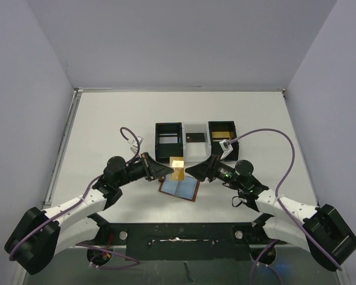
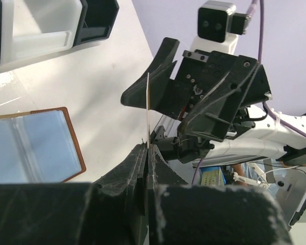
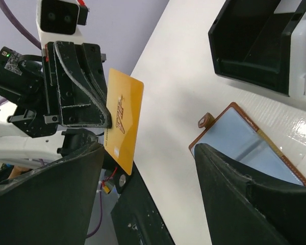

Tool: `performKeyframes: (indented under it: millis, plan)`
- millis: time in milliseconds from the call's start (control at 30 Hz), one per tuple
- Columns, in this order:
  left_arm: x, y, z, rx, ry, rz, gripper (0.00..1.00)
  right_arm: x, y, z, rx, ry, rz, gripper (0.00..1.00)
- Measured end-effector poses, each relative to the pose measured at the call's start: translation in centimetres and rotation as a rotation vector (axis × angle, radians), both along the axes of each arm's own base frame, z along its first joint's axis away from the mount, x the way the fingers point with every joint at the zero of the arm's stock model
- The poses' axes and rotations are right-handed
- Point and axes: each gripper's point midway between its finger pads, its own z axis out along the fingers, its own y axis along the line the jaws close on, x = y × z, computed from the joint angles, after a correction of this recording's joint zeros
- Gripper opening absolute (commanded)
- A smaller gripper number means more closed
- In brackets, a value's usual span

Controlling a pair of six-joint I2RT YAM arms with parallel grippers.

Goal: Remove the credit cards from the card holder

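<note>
One thin gold card (image 3: 123, 121) pinched, left gripper (image 1: 168, 171).

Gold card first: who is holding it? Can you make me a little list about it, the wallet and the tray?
Gold card: upright, pinched in the left pincer, near the wallet
Right pincer: open, close to the card
Wallet: open flat on the table, blue-grey pockets up
Tray: small black card in the middle part, second gold card in the right part

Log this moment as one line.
left jaws: shut on credit card | right jaws: open, near card | card holder: open, lying below
</note>
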Motion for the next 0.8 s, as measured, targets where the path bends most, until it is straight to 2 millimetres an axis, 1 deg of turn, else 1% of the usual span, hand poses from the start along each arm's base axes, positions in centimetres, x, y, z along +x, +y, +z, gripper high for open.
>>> performKeyframes:
  millis: [167,233,333,467,533,600,767,800]
  plan:
    - [-0.2,-0.2,0.9,-0.035,-0.02,-0.02,0.0,-0.4,1.1,-0.4,0.012,0.039,0.067,0.6]
    - [-0.3,-0.4,1.3,-0.049,-0.031,-0.031,0.0,-0.4,1.6,-0.2,0.025,0.046,0.099,0.55]
    - [-0.6,-0.5,1.4,-0.056,-0.032,-0.052,0.0,-0.5,2.3,0.7,0.061,0.039,0.139,0.48]
    - [-0.8,-0.6,1.3,-0.058,-0.029,-0.062,0.0,-0.7,2.8,2.4,0.102,0.008,0.176,0.32]
    - [-0.8,-0.6,1.5,-0.06,-0.033,-0.063,0.0,-0.9,2.9,2.9,0.112,-0.004,0.19,0.29]
    - [-0.8,-0.6,1.5,-0.06,-0.037,-0.063,0.0,-1.0,3.0,3.1,0.119,-0.006,0.207,0.23]
    - [-0.9,-0.5,1.8,-0.06,-0.052,-0.064,0.0,-1.1,3.2,2.9,0.133,0.01,0.228,0.02]
    - [-0.9,-0.5,1.8,-0.059,-0.058,-0.064,0.0,-1.1,3.2,3.0,0.138,0.009,0.232,0.0]
